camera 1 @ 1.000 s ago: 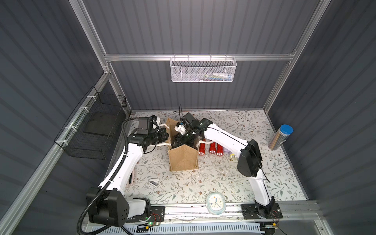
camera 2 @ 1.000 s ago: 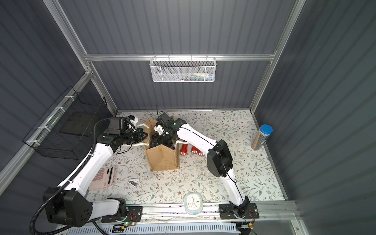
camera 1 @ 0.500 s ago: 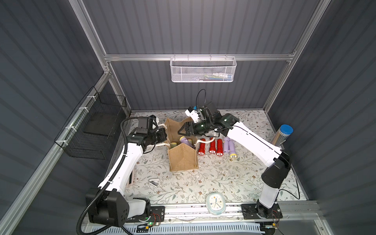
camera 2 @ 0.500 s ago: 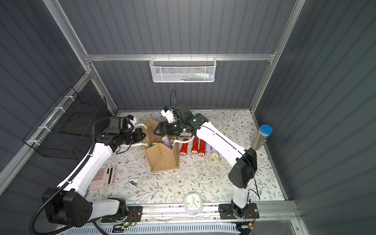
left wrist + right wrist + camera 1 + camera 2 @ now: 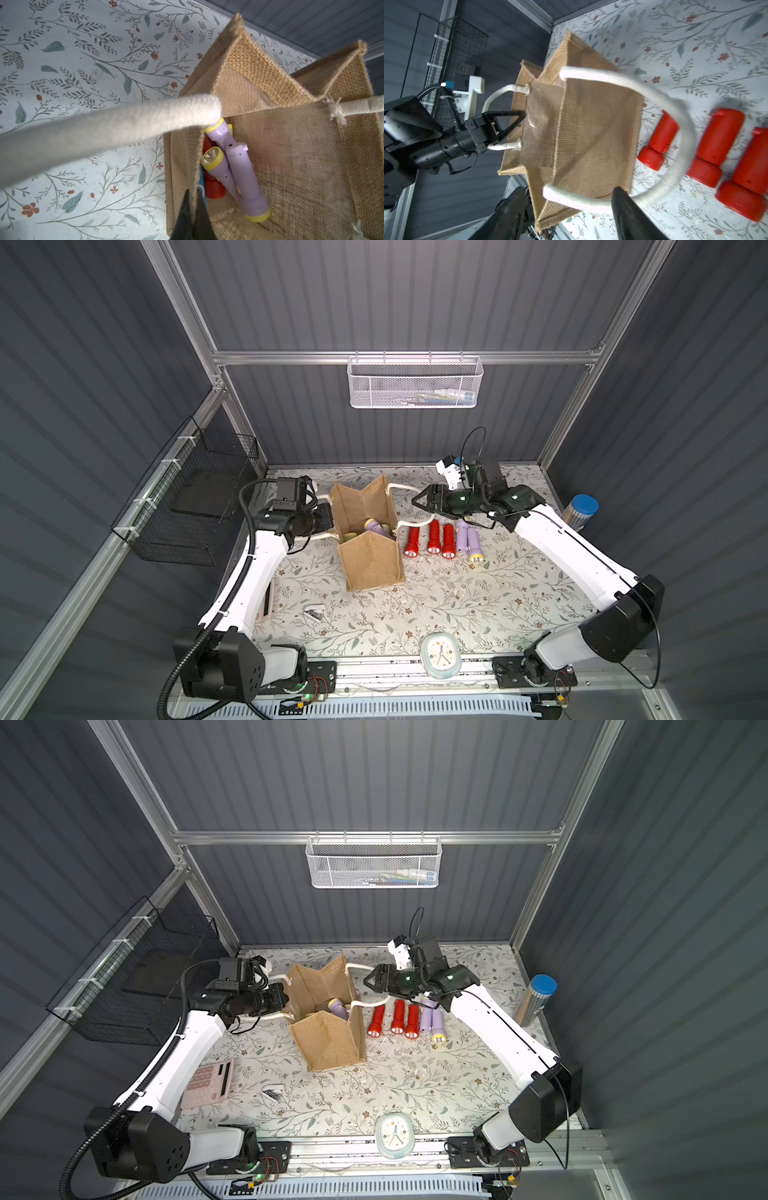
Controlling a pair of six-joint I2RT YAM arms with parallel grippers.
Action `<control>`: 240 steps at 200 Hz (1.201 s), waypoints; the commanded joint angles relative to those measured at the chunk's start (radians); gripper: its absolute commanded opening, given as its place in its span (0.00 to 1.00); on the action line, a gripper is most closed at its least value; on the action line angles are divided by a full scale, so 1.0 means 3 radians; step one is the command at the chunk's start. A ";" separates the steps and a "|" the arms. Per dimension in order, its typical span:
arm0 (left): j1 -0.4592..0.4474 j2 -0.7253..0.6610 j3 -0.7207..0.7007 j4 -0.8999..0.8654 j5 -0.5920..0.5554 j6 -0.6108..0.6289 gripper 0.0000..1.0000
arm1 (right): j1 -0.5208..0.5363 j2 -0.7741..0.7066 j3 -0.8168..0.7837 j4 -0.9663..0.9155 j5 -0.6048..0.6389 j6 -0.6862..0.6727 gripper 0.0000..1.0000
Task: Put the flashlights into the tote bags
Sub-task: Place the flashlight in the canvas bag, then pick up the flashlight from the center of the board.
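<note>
The tan burlap tote bag (image 5: 371, 564) (image 5: 328, 1040) stands open mid-table. Inside it lie lavender flashlights with yellow heads (image 5: 239, 166) (image 5: 376, 526) and a red one (image 5: 214, 187). My left gripper (image 5: 193, 197) (image 5: 328, 520) is shut on the bag's left rim, between the ends of a white rope handle (image 5: 104, 128). Three red flashlights (image 5: 432, 537) (image 5: 716, 143) and two lavender ones (image 5: 469, 537) lie in a row right of the bag. My right gripper (image 5: 417, 502) (image 5: 568, 193) hangs open and empty above the bag's right handle (image 5: 675, 145).
A silver cylinder with a blue cap (image 5: 579, 512) stands at the right edge. A clock (image 5: 440, 659), a small clip (image 5: 316, 612) and a pink calculator (image 5: 210, 1081) lie near the front. A white mesh basket (image 5: 415, 383) hangs on the back wall and a black wire basket (image 5: 191, 497) on the left wall.
My right gripper has drawn back from over the bag's mouth toward the right, uncovering the bag's inside and the lavender flashlights on the table. The left gripper has kept its hold.
</note>
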 commanded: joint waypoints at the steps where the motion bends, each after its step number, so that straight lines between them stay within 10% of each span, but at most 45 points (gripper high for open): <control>1: 0.0068 0.0020 0.0200 -0.0017 -0.0082 0.0145 0.00 | -0.0082 -0.0058 -0.0218 -0.0001 0.0216 0.0118 0.67; 78: 0.0131 0.0233 0.0441 -0.0048 0.0021 0.0245 0.00 | -0.0290 0.0107 -0.0766 0.0182 0.0253 0.0480 0.63; 240: 0.0132 0.0135 0.0159 0.0203 0.0265 0.0153 0.00 | -0.0087 0.1738 0.0445 -0.0440 0.0638 0.0570 0.58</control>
